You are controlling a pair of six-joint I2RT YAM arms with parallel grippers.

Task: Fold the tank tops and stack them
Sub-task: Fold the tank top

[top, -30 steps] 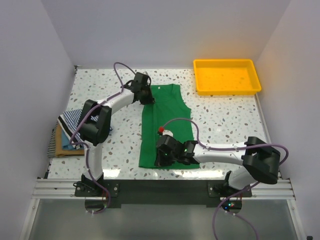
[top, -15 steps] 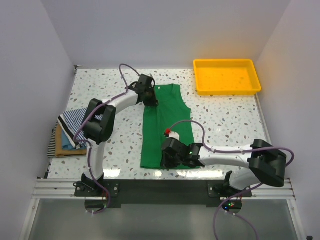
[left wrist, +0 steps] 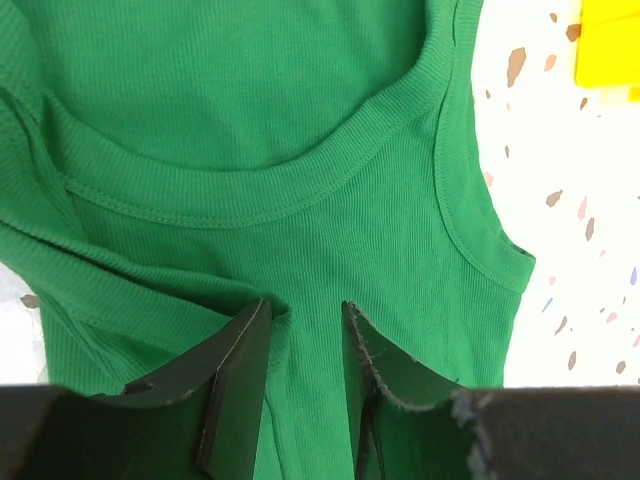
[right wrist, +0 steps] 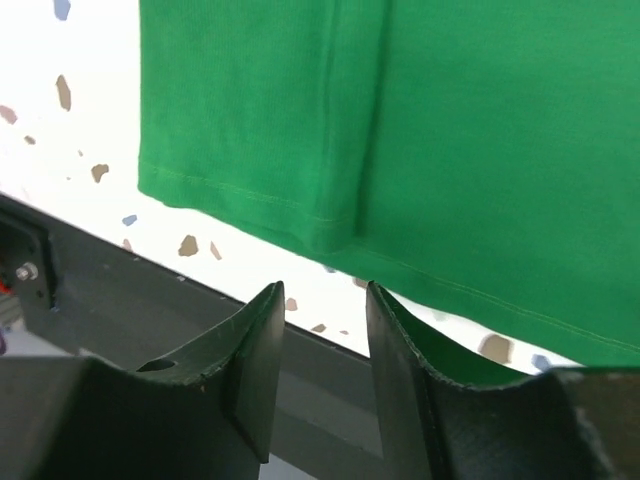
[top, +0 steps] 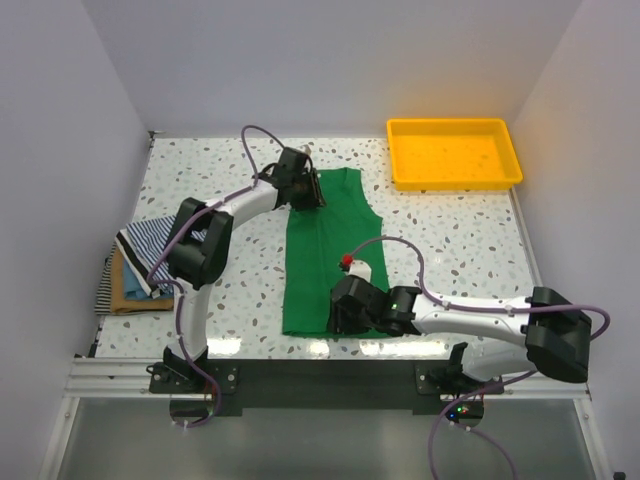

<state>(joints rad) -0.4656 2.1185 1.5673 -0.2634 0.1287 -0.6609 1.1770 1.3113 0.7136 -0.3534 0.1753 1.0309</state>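
Green top (top: 320,250) hem nr table (top: 460,240) front edge; R pincer (right wrist: 320,295) parted.

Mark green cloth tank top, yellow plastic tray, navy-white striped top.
green cloth tank top (top: 320,265), top external view, mid body.
yellow plastic tray (top: 452,155), top external view, bare floor.
navy-white striped top (top: 140,243), top external view, exposed part.

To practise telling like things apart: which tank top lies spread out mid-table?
The green tank top, lying flat on its own; the striped top and tan top sit piled together at the table's left edge.
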